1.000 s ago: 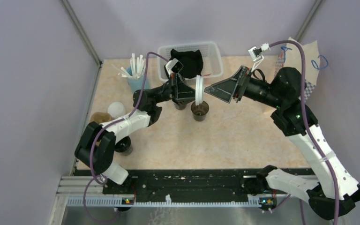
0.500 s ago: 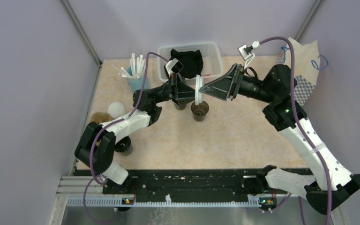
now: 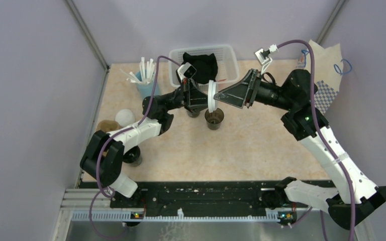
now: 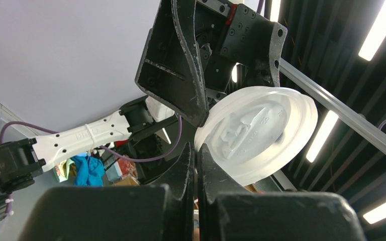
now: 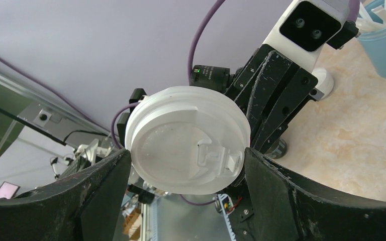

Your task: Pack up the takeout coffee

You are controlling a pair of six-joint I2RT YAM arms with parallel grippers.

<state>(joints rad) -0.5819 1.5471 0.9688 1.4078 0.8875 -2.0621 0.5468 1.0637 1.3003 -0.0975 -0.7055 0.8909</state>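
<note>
I am bringing the right fingers (image 5: pixel 100 201) in from farther right and narrowing them around the white lid (image 3: pixel 211 95), which the left fingers (image 4: pixel 181 170) are clamping upright by its rim high above the open coffee cup (image 3: pixel 214 118) on the surface (image 3: pixel 261 145), so a handover is starting, though I cannot tell whether they are gripping yet.

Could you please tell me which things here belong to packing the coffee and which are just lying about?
Job in hand: white lid, pinched by the left gripper, right gripper straddling it; open cup of coffee; brown carrier.
Lying about: basket with black cloth; blue cup of sticks.
</note>
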